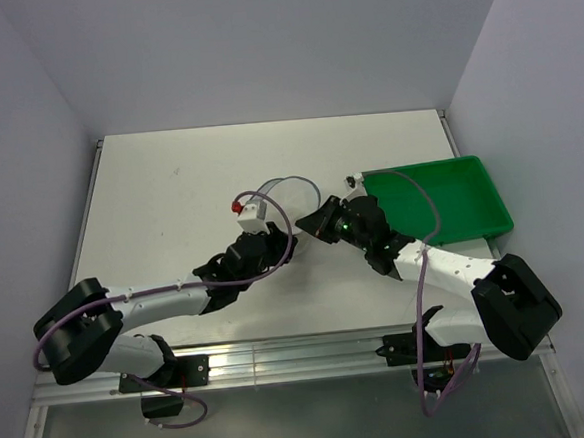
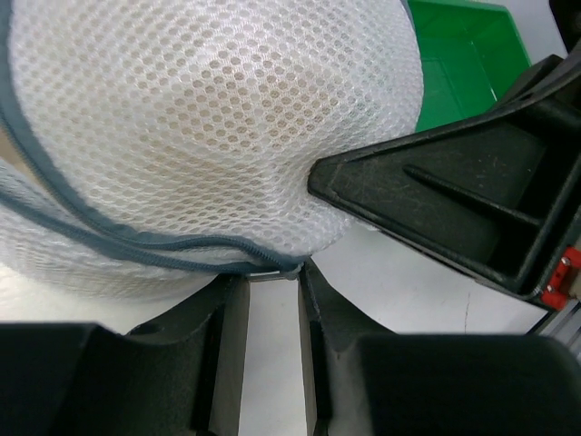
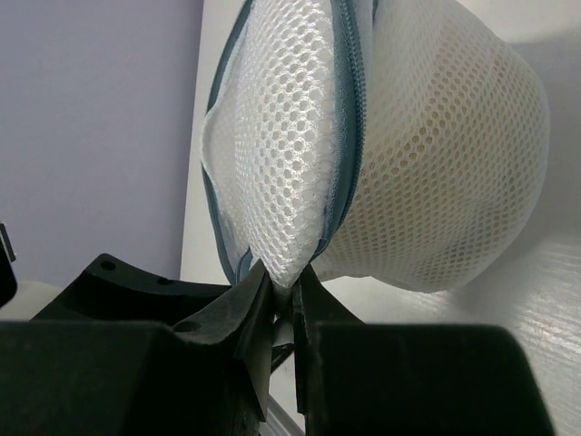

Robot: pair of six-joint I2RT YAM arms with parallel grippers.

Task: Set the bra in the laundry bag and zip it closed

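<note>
The laundry bag [image 1: 293,199] of white mesh with a grey-blue zipper sits at mid-table between both grippers. In the left wrist view the laundry bag [image 2: 209,118] fills the upper frame. My left gripper [image 2: 270,272] is shut on the small zipper pull [image 2: 263,269] at the zipper's end, which spans its fingertips. My right gripper [image 3: 283,283] is shut on a pinch of mesh at the bag's rim [image 3: 286,259], beside the zipper [image 3: 349,109]. From above, the left gripper [image 1: 268,236] and right gripper [image 1: 317,222] face each other.
A green plastic tray [image 1: 470,181] lies at the right, just behind my right arm, and shows again as the green tray [image 2: 463,54]. The right gripper's black body [image 2: 454,200] presses close against the bag. Purple cables loop over both arms. Walls enclose the table on three sides.
</note>
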